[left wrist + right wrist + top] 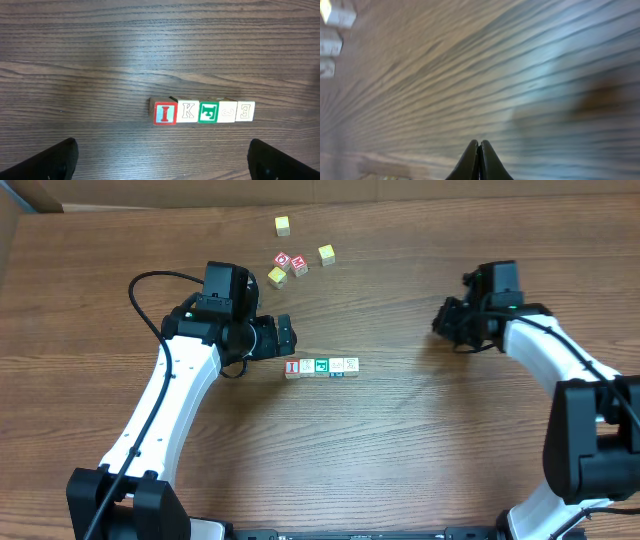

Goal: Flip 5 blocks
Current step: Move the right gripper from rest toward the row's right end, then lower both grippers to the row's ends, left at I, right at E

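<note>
Alphabet blocks (204, 111) sit touching in a row, so I'd tip the end one first. Left gripper (162, 157) gapes wide and empty; right gripper (479, 152) is pinched closed on nothing.

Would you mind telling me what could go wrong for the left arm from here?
1. The five blocks touch in a tight row, so the open left gripper closing on the red I block may drag its neighbour.
2. The spare yellow and red cubes lie near that arm; a swing might scatter them.
</note>
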Motion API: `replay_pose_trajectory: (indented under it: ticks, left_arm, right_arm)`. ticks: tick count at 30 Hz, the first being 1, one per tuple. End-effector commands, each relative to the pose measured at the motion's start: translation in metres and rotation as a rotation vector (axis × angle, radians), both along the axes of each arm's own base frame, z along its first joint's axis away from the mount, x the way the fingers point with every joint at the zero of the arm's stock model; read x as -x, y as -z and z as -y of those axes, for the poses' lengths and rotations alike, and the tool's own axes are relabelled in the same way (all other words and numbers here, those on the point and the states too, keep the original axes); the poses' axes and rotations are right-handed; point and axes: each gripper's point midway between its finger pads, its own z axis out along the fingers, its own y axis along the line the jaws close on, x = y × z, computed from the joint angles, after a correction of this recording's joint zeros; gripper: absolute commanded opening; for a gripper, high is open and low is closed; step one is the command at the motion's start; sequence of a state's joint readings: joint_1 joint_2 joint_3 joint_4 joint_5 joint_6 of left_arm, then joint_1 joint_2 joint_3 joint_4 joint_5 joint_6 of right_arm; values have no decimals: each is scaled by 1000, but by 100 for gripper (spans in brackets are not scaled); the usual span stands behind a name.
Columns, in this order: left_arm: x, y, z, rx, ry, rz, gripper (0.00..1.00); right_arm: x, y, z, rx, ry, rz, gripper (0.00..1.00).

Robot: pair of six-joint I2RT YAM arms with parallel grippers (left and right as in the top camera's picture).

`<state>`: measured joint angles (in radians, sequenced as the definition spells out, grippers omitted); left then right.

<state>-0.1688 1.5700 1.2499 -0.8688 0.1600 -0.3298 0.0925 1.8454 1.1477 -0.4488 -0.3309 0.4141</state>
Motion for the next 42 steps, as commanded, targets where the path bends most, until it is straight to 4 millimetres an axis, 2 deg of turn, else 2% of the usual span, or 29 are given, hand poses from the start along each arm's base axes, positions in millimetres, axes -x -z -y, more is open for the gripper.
replay_pose_trajectory:
  ticks: [1,7,13,17,20,21,22,24,28,32,36,42]
  left_arm:
    - [0,0,0,-10,10,4,100]
    - [0,0,0,-10,10,4,100]
    - [0,0,0,-10,10,4,100]
    - [-5,-2,0,-7,10,22,100]
    - [-23,-11,3,4,9,105,100]
    - [-24,-11,4,8,10,111,89]
    - [-24,-11,4,12,12,110,72]
    - [-22,-9,3,6,9,100,4]
    - [-21,-5,0,-14,-2,83,4]
    - [-20,1,-20,-89,-117,65,4]
    - [-16,6,-27,-97,-140,31,4]
    - [-13,30,-42,-113,-181,-55,4]
  right_arm:
    - [3,2,-24,13,13,-23,4]
    - [17,8,-60,110,-10,-19,4]
    - [30,10,-86,167,-73,-3,4]
    - [36,11,-97,163,-89,-10,4]
    - [40,14,-96,162,-47,-31,4]
    - [40,16,-93,168,-30,-37,4]
    - [41,18,-90,182,-16,-38,4]
    - [42,24,-78,222,42,-48,4]
    - [42,28,-68,262,73,-44,4]
    - [40,28,-68,266,78,-33,4]
    - [40,29,-67,267,78,-34,4]
    - [37,28,-68,263,81,-20,4]
